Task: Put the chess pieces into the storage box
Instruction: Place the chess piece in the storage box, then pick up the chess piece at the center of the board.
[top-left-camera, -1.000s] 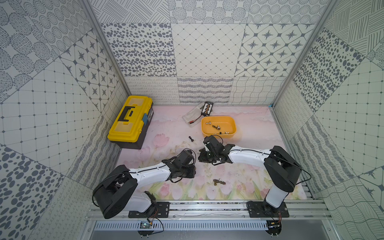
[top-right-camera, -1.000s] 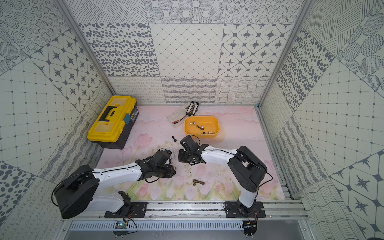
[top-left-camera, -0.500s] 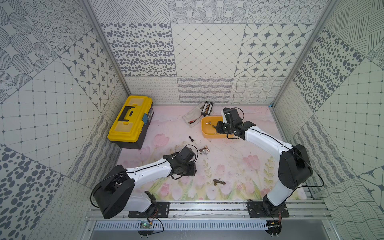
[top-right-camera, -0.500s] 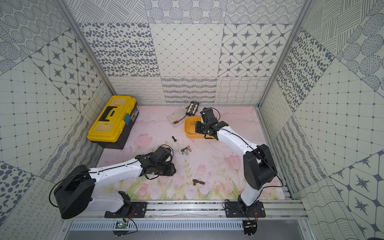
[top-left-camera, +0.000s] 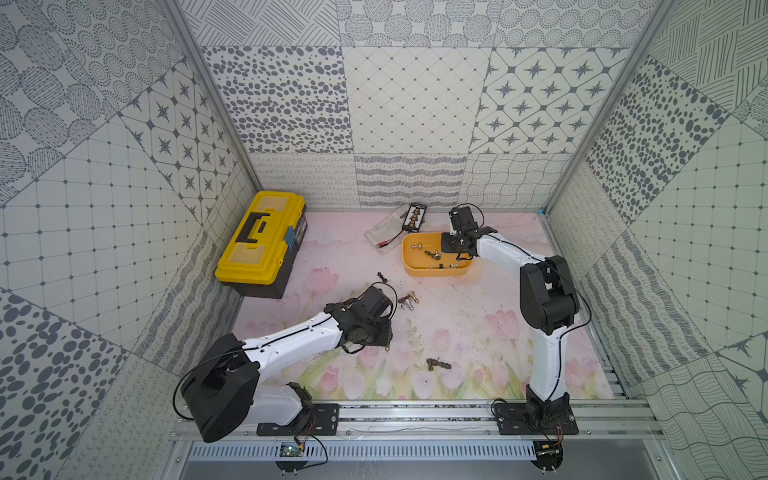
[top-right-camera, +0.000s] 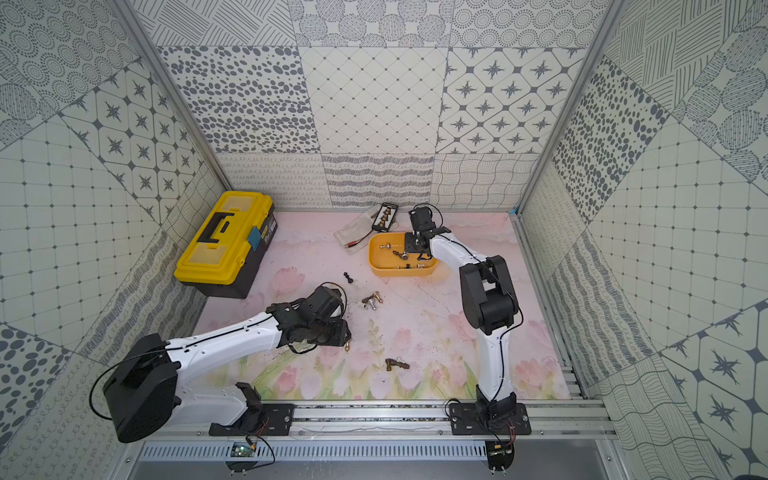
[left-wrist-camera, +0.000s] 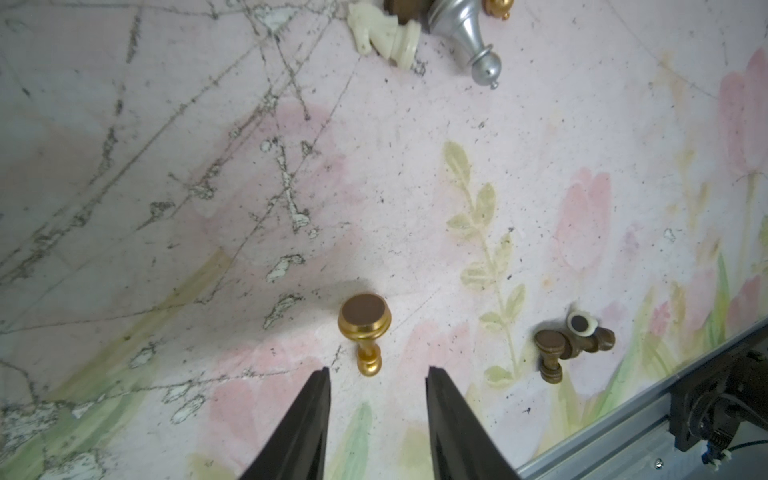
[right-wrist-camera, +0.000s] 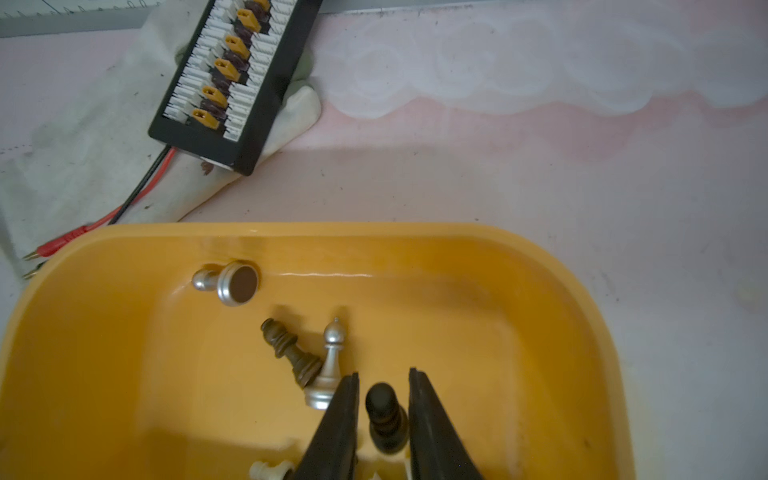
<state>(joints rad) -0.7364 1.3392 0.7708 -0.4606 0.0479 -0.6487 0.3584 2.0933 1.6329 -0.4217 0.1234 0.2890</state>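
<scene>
L gripper (left-wrist-camera: 377, 369): your fingers stand moderately apart, low over the mat (left-wrist-camera: 166, 187), gripping nothing. A gold pawn (left-wrist-camera: 365, 328) lies on its side just ahead of the tips, in line w/ the gap, base pointing away. R gripper (right-wrist-camera: 383, 372): fingers partly open inside the box (right-wrist-camera: 415, 249), w/ a black pawn (right-wrist-camera: 384, 415) between them. Orange shows either side of its head, so no clamp is seen; contact lower down, can't tell. In a top view the box (top-left-camera: 436, 272) sits toward the far edge of the mat, on the R arm's side. Contents, right wrist view: silver pawn (right-wrist-camera: 230, 283) on its side by the far wall, a brown piece (right-wrist-camera: 291, 353) touching a silver bishop (right-wrist-camera: 328, 370), and a white piece (right-wrist-camera: 268, 471) partly cut off. Outside the box, besides the gold pawn: white knight (left-wrist-camera: 382, 35) just beside a loose bishop (left-wrist-camera: 469, 37) mid-mat, a brown pair (left-wrist-camera: 557, 345) near the front rail, and a lone black piece (top-left-camera: 380, 276) between the box and the L arm.
</scene>
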